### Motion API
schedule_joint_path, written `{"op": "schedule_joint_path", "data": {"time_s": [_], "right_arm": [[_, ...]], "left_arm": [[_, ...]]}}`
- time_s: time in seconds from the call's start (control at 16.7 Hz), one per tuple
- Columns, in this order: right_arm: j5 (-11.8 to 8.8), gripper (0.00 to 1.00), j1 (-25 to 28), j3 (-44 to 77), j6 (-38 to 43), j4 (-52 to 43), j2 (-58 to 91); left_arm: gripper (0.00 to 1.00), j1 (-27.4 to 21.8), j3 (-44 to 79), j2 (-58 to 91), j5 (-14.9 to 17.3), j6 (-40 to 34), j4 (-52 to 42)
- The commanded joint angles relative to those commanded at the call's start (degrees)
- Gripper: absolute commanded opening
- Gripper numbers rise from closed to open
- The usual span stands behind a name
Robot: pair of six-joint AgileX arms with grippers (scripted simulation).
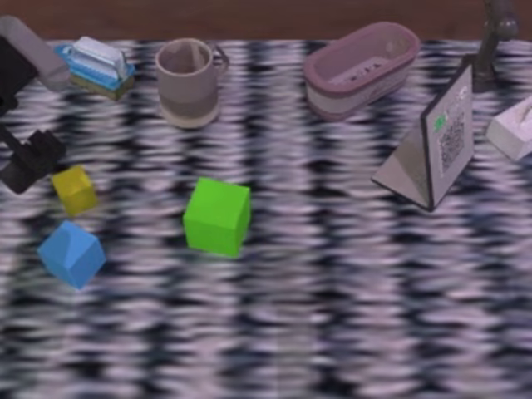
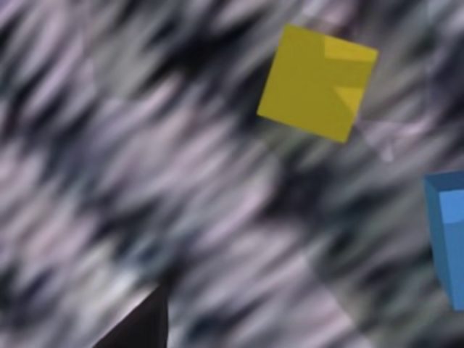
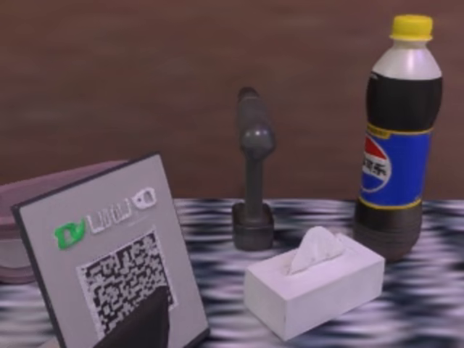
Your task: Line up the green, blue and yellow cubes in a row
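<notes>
A counter [image 1: 332, 332] with a blurred black-and-white wavy pattern holds three plain cubes. The large lime green cube [image 1: 217, 216] sits near the middle. The sky blue cube [image 1: 72, 254] lies well to its left, turned at an angle, and the small mustard yellow cube [image 1: 75, 189] sits just behind the blue one. They do not yet form a row; likely the two smaller cubes need bringing level with the green one.

The left end effector [image 1: 32, 158] hangs at the far left, just beside the yellow cube and apart from it, holding nothing; whether its fingers are open cannot be told. The right end effector is not seen from above; its wrist camera faces the back right, toward a QR-code stand [image 3: 109, 254], tissue box [image 3: 313, 283] and cola bottle [image 3: 399, 138], so that arm seems parked.
</notes>
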Motion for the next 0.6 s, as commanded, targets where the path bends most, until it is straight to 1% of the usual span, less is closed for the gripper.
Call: {"op": "schedule_joint_path", "data": {"time_s": [0.3,0.48,0.6], "right_arm": [[0.00,1.00,0.00,0.00,0.00,0.00,0.00],[0.00,1.00,0.00,0.00,0.00,0.00,0.00],[0.00,1.00,0.00,0.00,0.00,0.00,0.00]], "left_arm": [[1.00,-0.51,19.70,23.15,0.01,9.84,-11.32],[1.00,-0.55,26.83,30.80,-0.11,13.22,-14.57],[1.00,-0.56,28.83,32.84,-0.14,14.17,-15.37]]}}
